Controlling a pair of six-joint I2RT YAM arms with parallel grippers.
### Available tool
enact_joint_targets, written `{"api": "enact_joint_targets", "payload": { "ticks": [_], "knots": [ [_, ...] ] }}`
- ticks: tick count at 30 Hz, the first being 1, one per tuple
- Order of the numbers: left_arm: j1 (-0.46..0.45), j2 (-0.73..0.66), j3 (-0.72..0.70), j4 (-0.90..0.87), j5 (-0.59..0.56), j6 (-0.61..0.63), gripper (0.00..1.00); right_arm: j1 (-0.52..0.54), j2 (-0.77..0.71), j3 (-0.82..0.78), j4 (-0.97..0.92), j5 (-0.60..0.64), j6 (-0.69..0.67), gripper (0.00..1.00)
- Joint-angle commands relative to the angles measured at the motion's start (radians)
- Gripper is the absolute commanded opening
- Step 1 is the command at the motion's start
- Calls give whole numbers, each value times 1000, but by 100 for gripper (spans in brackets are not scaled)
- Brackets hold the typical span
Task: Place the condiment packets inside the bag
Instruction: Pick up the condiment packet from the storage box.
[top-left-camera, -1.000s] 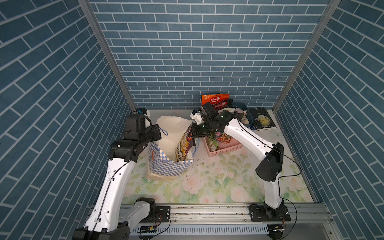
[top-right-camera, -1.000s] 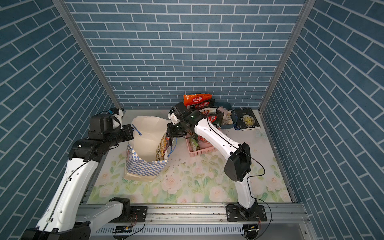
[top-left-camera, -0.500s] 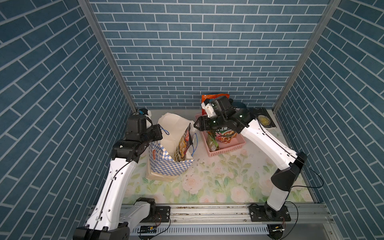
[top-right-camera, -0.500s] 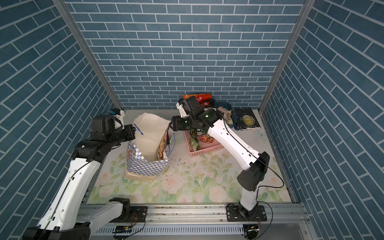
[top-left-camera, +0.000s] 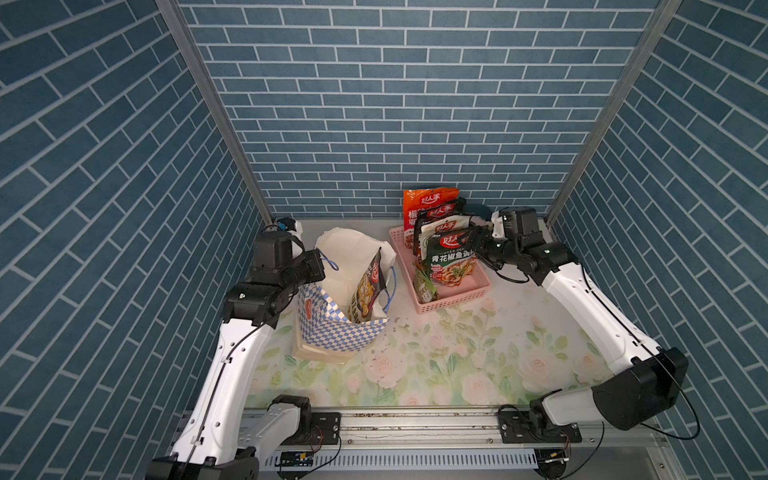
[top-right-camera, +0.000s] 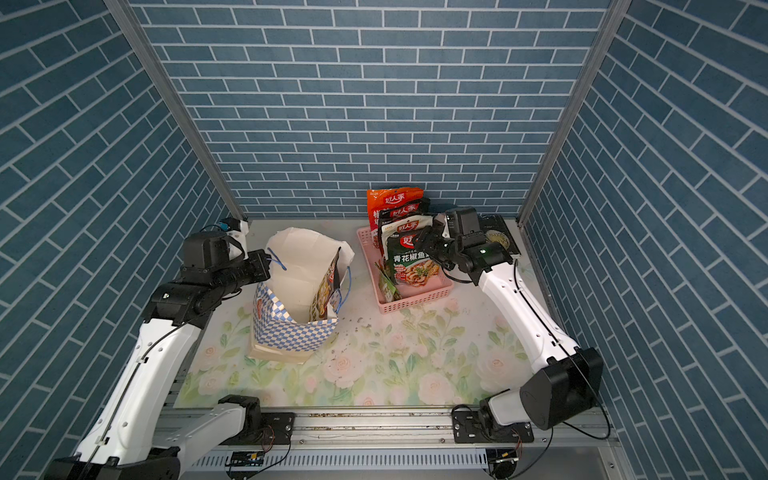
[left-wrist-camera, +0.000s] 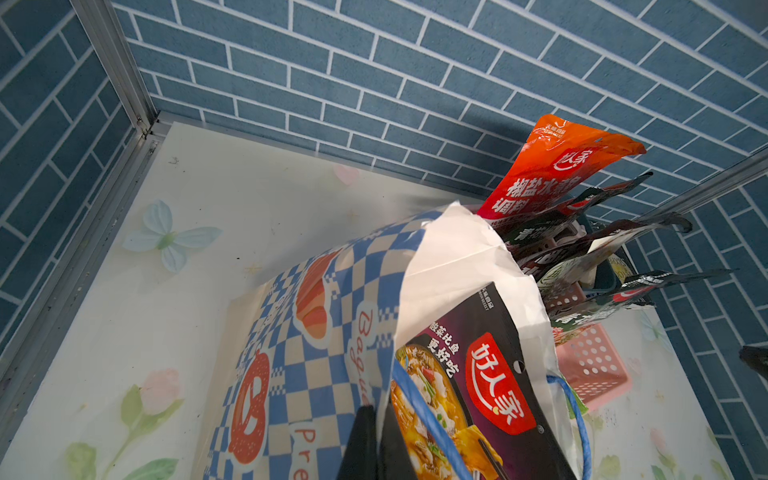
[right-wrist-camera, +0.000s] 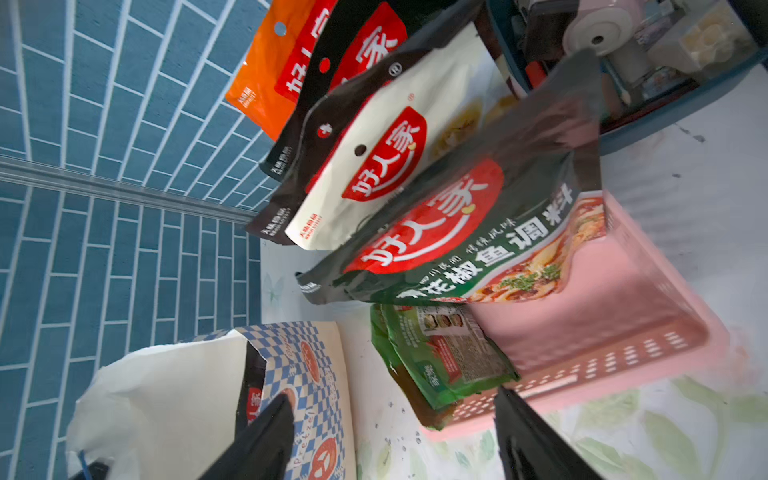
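Floral tabletop: bag, condiment packets

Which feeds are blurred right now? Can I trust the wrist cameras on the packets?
Right wrist view: smeared, the green-and-black glossy packet and the pink perforated plastic basket look soft, print edges streaked. Left wrist view: sharp on the black glossy packet in the blue-and-white checkered paper bag. Both top views: crisp and evenly lit, though the wide lens splays the wall edges outward.
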Motion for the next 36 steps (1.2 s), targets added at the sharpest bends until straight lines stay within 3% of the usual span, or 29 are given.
{"api": "enact_joint_targets", "payload": {
  "ticks": [1, 15, 36],
  "knots": [
    [-3, -10, -22, -17, -5, 2, 0, -16, 54, 62, 30, -8, 36, 78],
    [-3, -31, -56, 3, -3, 2, 0, -94, 198, 101, 22, 3, 164, 77],
    [-3, -39, -83, 12, -3, 4, 0, -96, 171, 76, 143, 10, 294, 70]
  ]
}}
